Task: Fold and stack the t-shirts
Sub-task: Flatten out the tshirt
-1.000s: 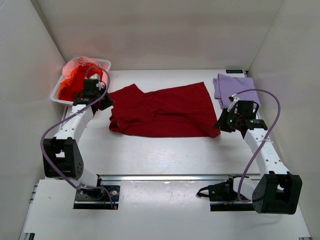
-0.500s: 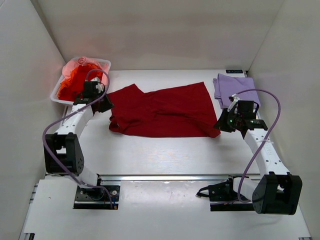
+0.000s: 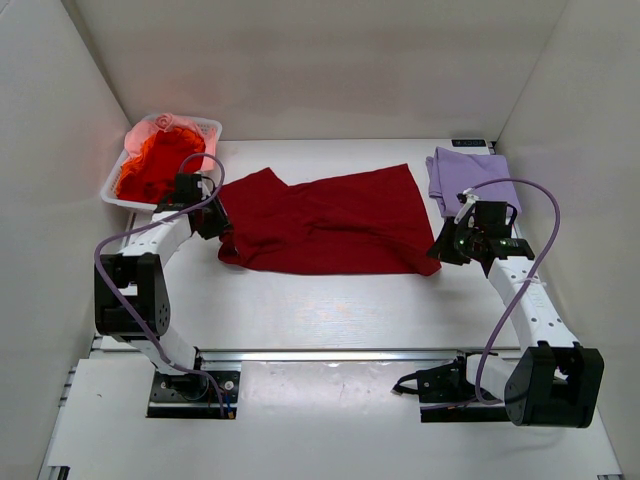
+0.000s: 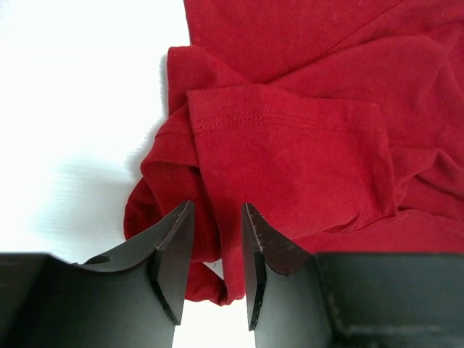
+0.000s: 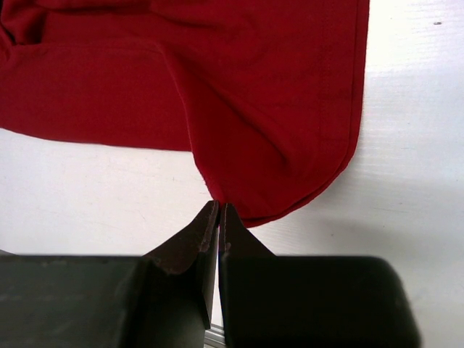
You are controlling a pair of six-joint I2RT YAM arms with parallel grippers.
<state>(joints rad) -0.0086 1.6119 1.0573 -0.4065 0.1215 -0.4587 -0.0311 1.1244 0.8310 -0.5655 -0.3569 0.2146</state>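
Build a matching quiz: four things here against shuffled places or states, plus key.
Things:
1 dark red t-shirt
2 lavender t-shirt
3 orange-red t-shirt
4 right pincer

Places or states:
A folded, far right
B shut on a red hem
C in the white basket
D spread out, centre

Pairs: 1-D, 2-A, 3-C, 4-B

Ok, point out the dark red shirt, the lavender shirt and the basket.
dark red shirt [image 3: 330, 225], top view, middle of the cloth.
lavender shirt [image 3: 465, 172], top view, its middle.
basket [image 3: 125, 202], top view, near rim.
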